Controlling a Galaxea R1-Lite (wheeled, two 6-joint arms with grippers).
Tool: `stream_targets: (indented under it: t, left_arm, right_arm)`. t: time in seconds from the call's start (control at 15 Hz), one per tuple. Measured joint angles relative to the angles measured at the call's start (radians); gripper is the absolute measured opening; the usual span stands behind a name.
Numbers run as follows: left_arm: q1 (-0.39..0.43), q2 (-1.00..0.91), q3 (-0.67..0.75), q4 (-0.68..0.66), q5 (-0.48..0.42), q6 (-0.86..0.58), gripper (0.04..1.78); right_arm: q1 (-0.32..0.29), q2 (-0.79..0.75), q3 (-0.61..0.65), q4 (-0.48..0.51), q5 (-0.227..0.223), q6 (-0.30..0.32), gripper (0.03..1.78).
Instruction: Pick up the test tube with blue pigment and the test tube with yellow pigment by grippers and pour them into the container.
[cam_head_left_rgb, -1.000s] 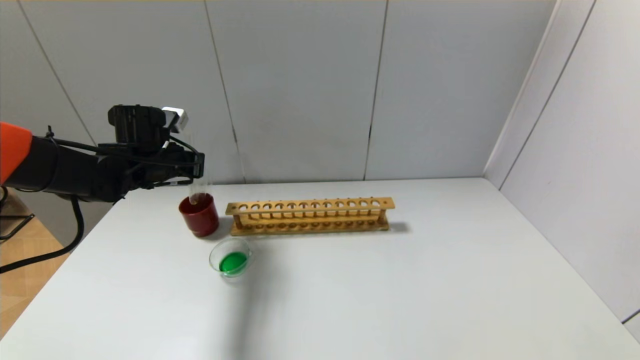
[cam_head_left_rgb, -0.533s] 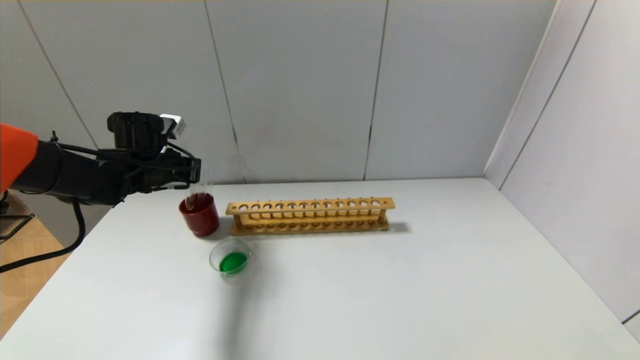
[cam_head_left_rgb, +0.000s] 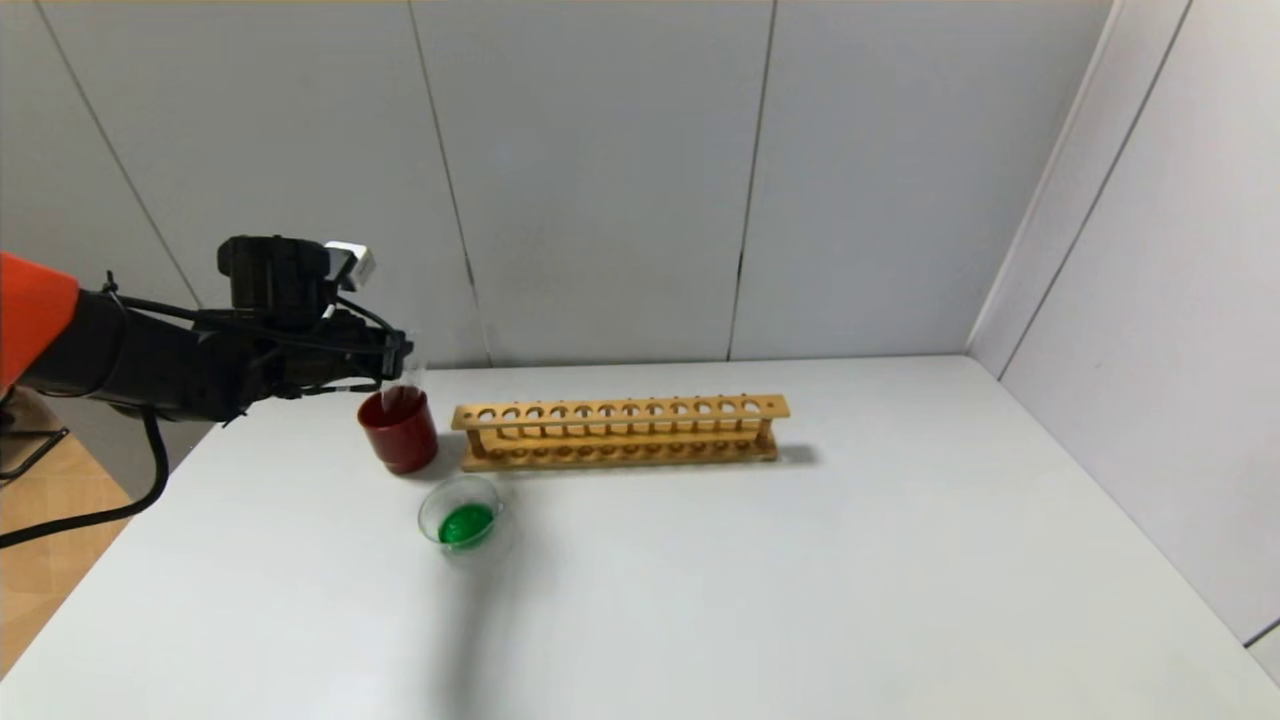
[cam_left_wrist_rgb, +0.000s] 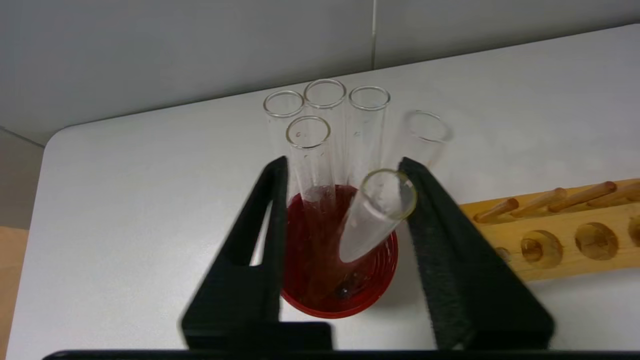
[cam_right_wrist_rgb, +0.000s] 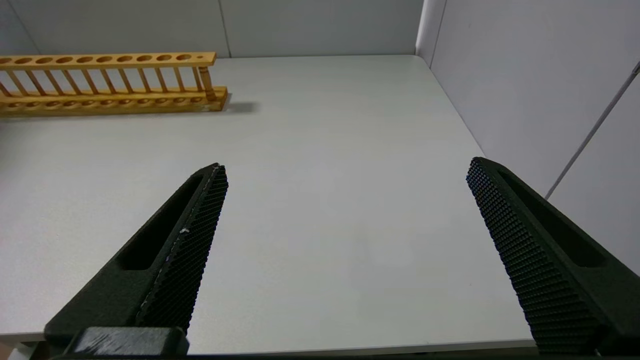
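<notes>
Left end effector (cam_left_wrist_rgb: 345, 200) spread open over red cup (cam_left_wrist_rgb: 340, 280); empty tube (cam_left_wrist_rgb: 375, 220) apparently released. Container (cam_head_left_rgb: 462, 515) green; next: withdraw.

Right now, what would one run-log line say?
left gripper: open over red cup, empty tube leaning inside | right gripper: open, idle | container: green liquid

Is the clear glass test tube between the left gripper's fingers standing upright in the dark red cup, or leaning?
Leaning. In the left wrist view the clear glass test tube tilts inside the dark red cylindrical cup, between the open left gripper.
</notes>
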Motion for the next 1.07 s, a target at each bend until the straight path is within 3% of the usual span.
stream_targets:
  t: [0.2,0.4,0.8,1.07]
  left_arm:
    - [0.0,-0.038,0.016,0.0,0.0,0.0,1.41]
    - [0.0,-0.134,0.051,0.001,0.0,-0.004,1.69]
    - [0.003,-0.555,0.245,0.02,0.02,-0.01,1.75]
    - [0.003,-0.954,0.46,0.136,0.04,-0.016,1.75]
  right_arm:
    - [0.0,0.0,0.0,0.0,0.0,0.0,1.75]
    - [0.0,0.0,0.0,0.0,0.0,0.0,1.75]
    - [0.0,0.0,0.0,0.0,0.0,0.0,1.75]
    - [0.0,0.0,0.0,0.0,0.0,0.0,1.75]
